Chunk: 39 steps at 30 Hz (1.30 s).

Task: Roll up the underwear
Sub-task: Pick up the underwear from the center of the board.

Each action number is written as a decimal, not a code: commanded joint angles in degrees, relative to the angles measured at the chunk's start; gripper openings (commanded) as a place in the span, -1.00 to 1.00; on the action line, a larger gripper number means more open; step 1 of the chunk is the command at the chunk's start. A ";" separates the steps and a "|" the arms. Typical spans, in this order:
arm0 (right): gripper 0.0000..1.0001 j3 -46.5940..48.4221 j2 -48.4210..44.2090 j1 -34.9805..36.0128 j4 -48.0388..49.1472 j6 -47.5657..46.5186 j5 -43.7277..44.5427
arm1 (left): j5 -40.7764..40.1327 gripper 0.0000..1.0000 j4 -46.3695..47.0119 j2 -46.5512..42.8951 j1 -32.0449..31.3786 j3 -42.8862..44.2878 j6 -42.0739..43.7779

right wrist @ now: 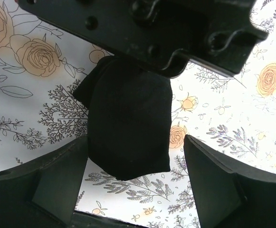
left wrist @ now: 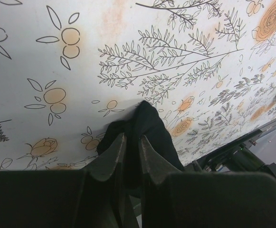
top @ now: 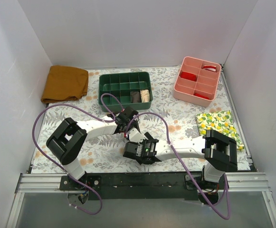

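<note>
Floral-print table point(top: 185, 97), white walls point(top: 128, 28) on three sides. Along the back: mustard cloth point(top: 65, 83), green tray point(top: 116, 77), pink tray point(top: 189, 61); lemon-print cloth point(top: 219, 124) at right. My left gripper point(left wrist: 132, 142) pinched the underwear point(right wrist: 128, 123), a black bundle mid-table. My right gripper point(right wrist: 135, 159) stood wide open, fingers flanking it without touching.

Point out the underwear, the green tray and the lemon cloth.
underwear point(right wrist: 128, 123), right wrist view, middle of the bundle.
green tray point(top: 111, 88), top view, an empty left compartment.
lemon cloth point(top: 218, 122), top view, its centre.
</note>
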 commanded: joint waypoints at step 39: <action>-0.47 -0.39 9.64 3.34 -6.51 15.34 4.17 | -2.12 -1.00 -1.83 0.17 -0.51 -0.78 0.40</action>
